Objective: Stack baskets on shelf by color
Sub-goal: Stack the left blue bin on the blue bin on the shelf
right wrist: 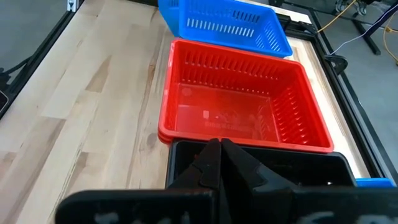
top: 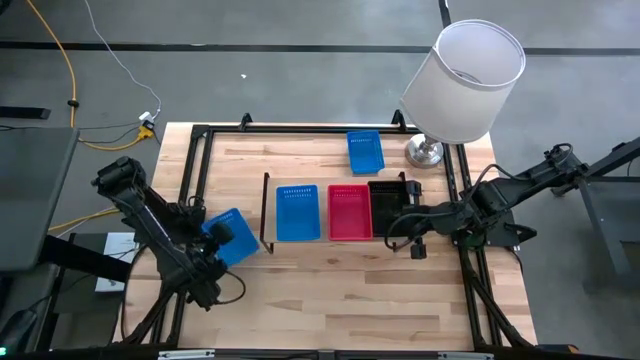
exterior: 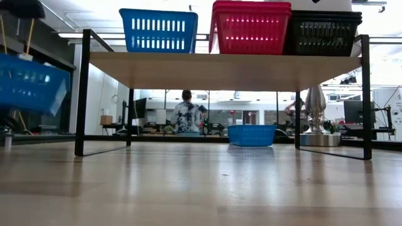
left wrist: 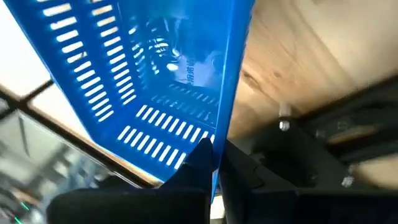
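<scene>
Showing three blue baskets (top: 297,212), one lifted.

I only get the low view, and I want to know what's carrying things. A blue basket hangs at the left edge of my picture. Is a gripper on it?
Observer: Yes. The left gripper is shut on the rim of that blue basket, off the left end of the shelf.
Operator: Where's the other arm?
Observer: The right gripper is shut, over the black basket at the shelf's right end.
Operator: Is the far blue basket clear of the shelf?
Observer: Yes. The loose blue basket lies on the table behind the shelf, beside the lamp base.
</scene>
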You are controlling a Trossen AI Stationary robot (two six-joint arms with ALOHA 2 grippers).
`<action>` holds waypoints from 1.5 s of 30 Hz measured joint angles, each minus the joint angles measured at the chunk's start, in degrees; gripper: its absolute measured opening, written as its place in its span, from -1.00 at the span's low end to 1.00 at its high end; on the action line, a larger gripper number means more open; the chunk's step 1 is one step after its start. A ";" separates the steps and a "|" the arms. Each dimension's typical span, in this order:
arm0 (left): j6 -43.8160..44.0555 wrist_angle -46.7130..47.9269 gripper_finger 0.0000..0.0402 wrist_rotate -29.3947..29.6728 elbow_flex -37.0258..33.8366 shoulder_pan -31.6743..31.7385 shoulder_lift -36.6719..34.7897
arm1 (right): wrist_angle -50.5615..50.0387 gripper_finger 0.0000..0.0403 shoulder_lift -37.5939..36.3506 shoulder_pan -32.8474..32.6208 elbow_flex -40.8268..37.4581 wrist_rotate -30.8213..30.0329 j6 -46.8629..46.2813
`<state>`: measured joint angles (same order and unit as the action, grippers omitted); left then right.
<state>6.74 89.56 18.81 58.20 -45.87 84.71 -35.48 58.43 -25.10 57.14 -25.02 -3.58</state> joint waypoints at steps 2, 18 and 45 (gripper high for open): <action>-4.84 0.47 -0.99 0.34 1.23 -0.36 -0.48 | -0.07 -1.00 0.00 0.00 0.00 0.01 0.06; 6.53 -9.12 -0.99 -8.35 6.16 -2.63 -1.21 | -0.61 -1.00 0.00 0.00 0.00 0.15 -0.01; 57.63 -25.26 -1.00 24.33 39.35 12.64 1.84 | -0.28 -1.00 0.00 0.00 0.00 0.09 0.16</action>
<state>64.36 64.31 43.14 97.56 -33.24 86.55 -35.77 58.43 -25.10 57.14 -24.93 -3.43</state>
